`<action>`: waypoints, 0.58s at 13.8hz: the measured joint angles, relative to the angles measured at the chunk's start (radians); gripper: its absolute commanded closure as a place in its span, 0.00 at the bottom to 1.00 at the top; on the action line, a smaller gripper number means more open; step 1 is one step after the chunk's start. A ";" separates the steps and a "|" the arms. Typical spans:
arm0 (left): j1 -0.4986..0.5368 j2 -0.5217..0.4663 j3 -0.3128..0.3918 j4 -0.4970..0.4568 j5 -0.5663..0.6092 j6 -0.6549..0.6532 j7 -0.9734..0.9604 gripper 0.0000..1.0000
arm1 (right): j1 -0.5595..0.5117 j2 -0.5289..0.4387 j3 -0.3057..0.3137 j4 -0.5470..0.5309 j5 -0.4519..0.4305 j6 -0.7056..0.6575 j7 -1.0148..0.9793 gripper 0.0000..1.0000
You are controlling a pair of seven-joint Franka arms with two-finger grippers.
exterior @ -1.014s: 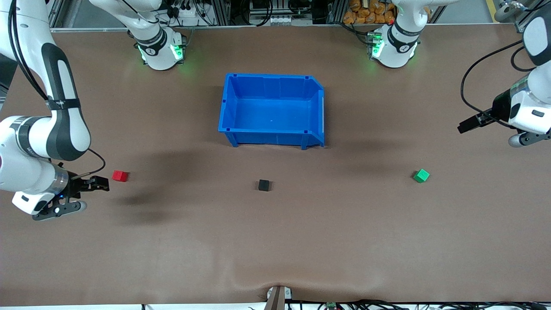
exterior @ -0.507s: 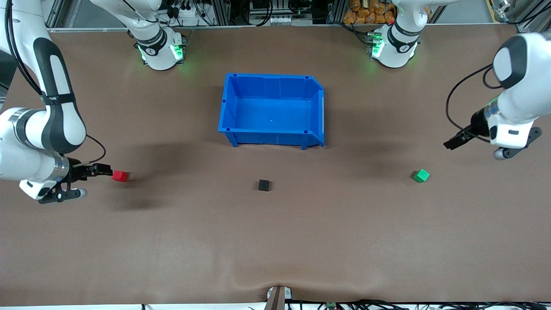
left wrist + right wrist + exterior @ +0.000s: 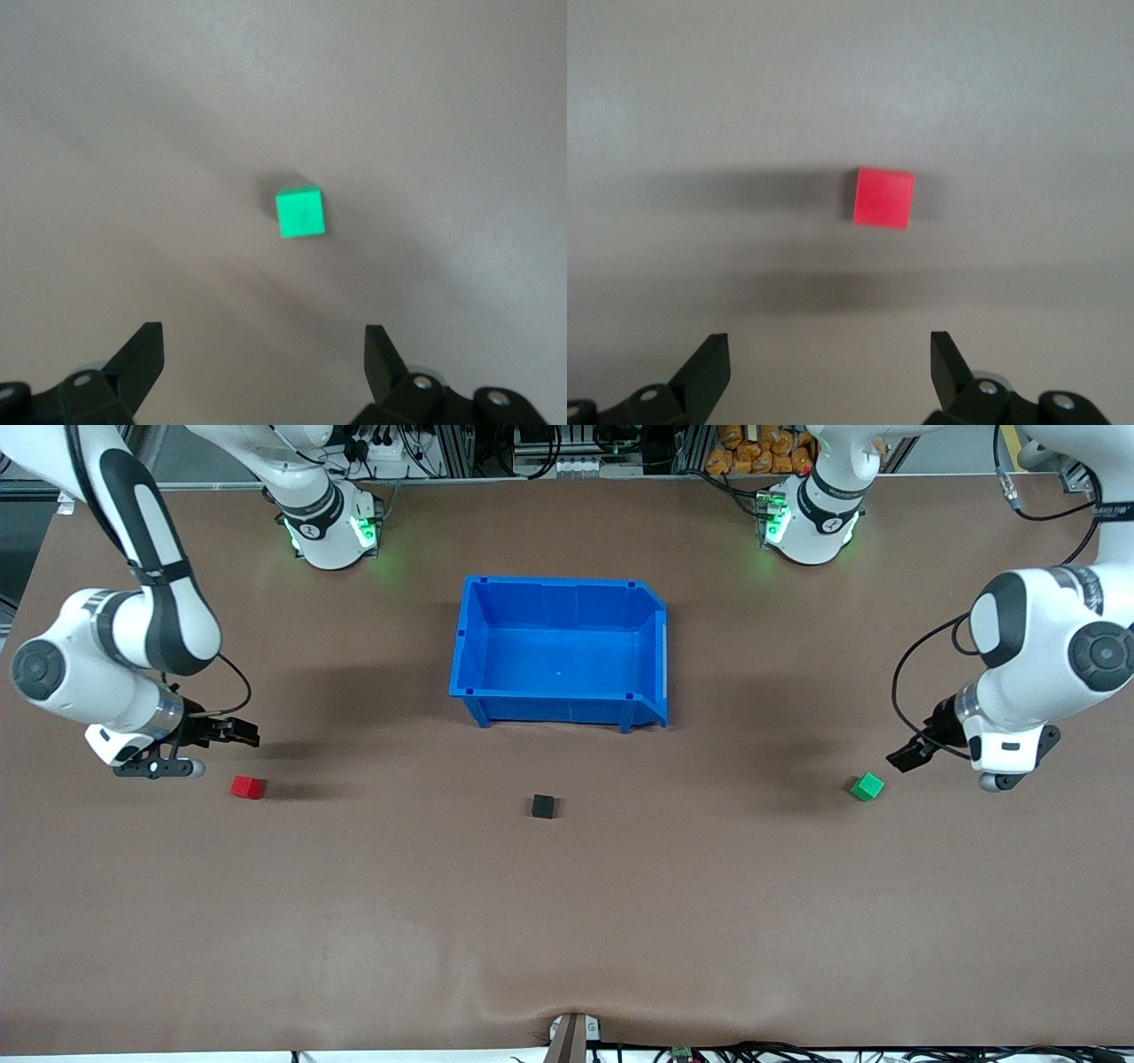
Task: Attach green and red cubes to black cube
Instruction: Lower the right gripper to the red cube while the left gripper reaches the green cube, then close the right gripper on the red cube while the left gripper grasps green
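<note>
The red cube [image 3: 247, 786] lies on the brown table toward the right arm's end; it also shows as the red cube [image 3: 882, 197] in the right wrist view. My right gripper [image 3: 232, 732] hovers open just beside it, over bare table, holding nothing; in its own view the right gripper [image 3: 829, 352] shows two wide-apart fingertips. The green cube [image 3: 867, 786], also the green cube [image 3: 299, 212], lies toward the left arm's end. My left gripper [image 3: 910, 756], seen as the left gripper [image 3: 263, 345], hangs open and empty close by it. The black cube [image 3: 543, 806] sits alone mid-table between them.
A large blue bin [image 3: 469, 646] stands open-topped, farther from the front camera than the black cube. Both arm bases [image 3: 328, 527] line the table's back edge. A small fixture [image 3: 571, 1036] sits at the table's front edge.
My right gripper swung away from the front camera, past the red cube. My left gripper came down and in toward the green cube. No cube has moved.
</note>
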 measured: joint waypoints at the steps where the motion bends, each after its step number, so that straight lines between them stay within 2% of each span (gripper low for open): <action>1: 0.000 0.023 -0.001 0.000 0.000 0.032 -0.024 0.00 | -0.001 0.012 -0.001 -0.021 -0.003 0.080 0.000 0.00; 4: 0.000 0.095 -0.001 0.000 0.000 0.110 -0.053 0.00 | -0.010 0.102 -0.008 -0.030 -0.020 0.285 0.000 0.00; 8: 0.001 0.160 -0.001 0.001 0.000 0.194 -0.101 0.00 | -0.019 0.218 -0.012 0.038 -0.020 0.342 0.000 0.00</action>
